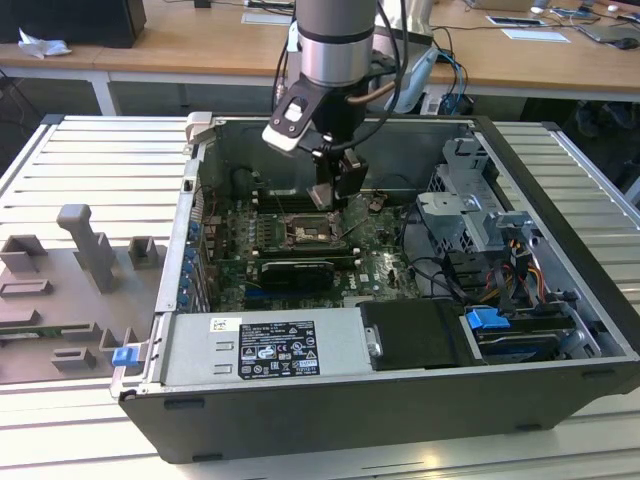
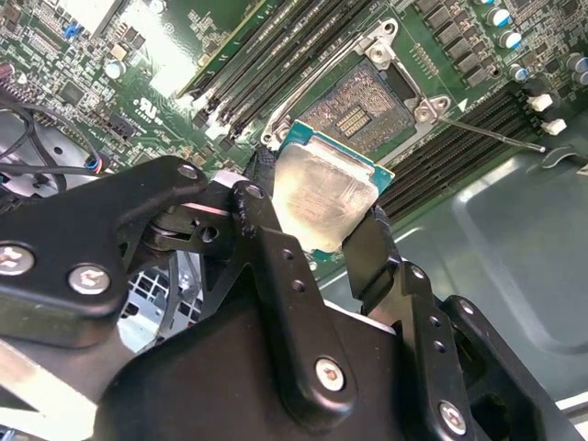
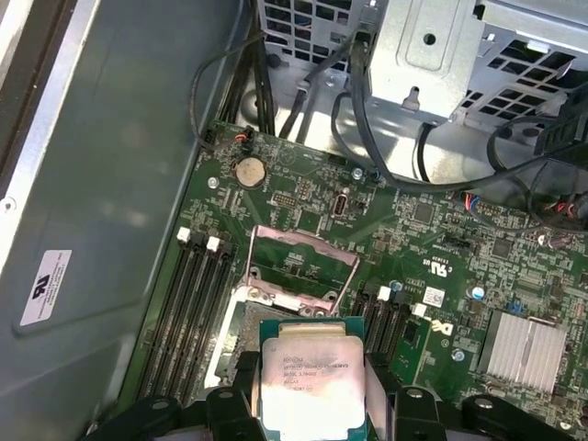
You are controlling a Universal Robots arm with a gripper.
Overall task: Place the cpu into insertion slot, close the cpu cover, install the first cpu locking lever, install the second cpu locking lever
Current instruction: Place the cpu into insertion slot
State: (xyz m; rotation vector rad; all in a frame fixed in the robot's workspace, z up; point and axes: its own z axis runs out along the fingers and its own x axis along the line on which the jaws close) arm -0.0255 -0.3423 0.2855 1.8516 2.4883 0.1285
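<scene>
Cpu (image 2: 326, 193), metal top up, clamped by two opposite edges in the pincer (image 2: 317, 216), hanging just above the bare insertion slot (image 2: 363, 106), offset slightly to one side and seemingly apart from it; cpu cover (image 3: 303, 241) tilted up at the slot's edge.

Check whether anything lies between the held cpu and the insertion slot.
Nothing visible does. The gripper holds the cpu by its edges above the insertion slot, whose contacts lie bare. In the first wrist view the cpu cover stands swung up, off the slot.
</scene>
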